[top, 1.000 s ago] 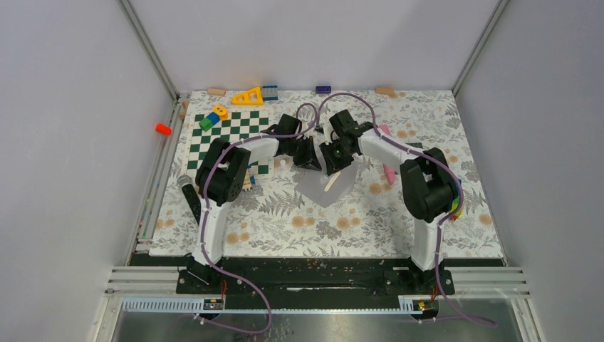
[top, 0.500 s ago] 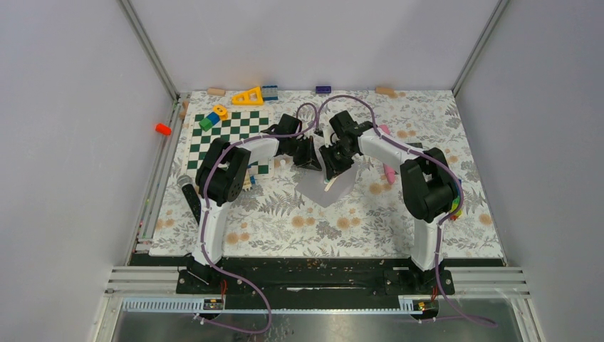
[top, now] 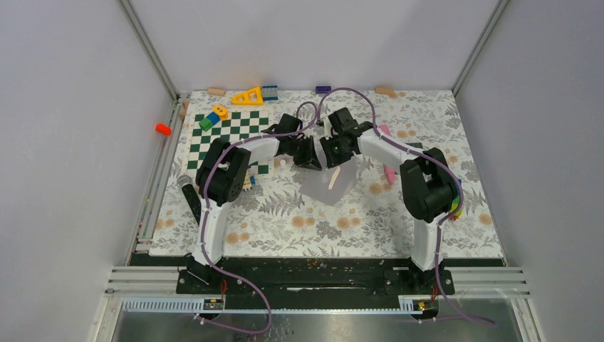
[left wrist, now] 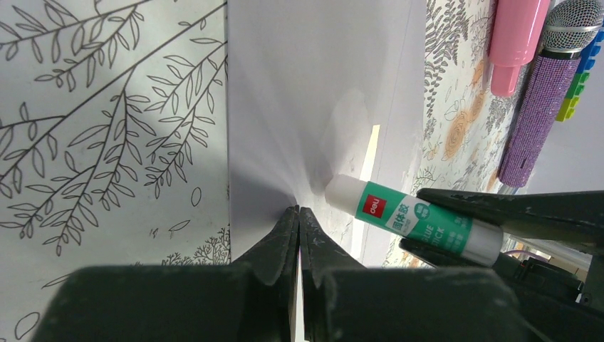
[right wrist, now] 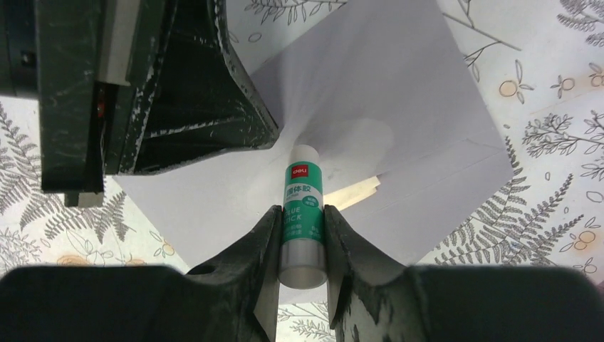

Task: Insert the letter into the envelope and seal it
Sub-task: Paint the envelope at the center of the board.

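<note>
Findings: my left pincer (left wrist: 298, 214) is closed on the envelope's (right wrist: 427, 206) flap (right wrist: 399, 92), which puckers at my jaws. My right pincer (right wrist: 302, 217) grips the glue stick (left wrist: 413, 217), whose far end is at the flap; I cannot confirm contact. The letter (right wrist: 356, 192) shows at the mouth, beside the stick's body. Risks: pressing could crease or tear the pinched flap, and stray glue could catch the letter.

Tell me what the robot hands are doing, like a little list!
left gripper: shut, pinching the envelope at its edge
right gripper: shut on the glue stick
glue stick tip: aimed at the envelope's paper; contact unclear
letter: a cream strip peeks from the envelope, likely the letter
sealed: not yet
</note>
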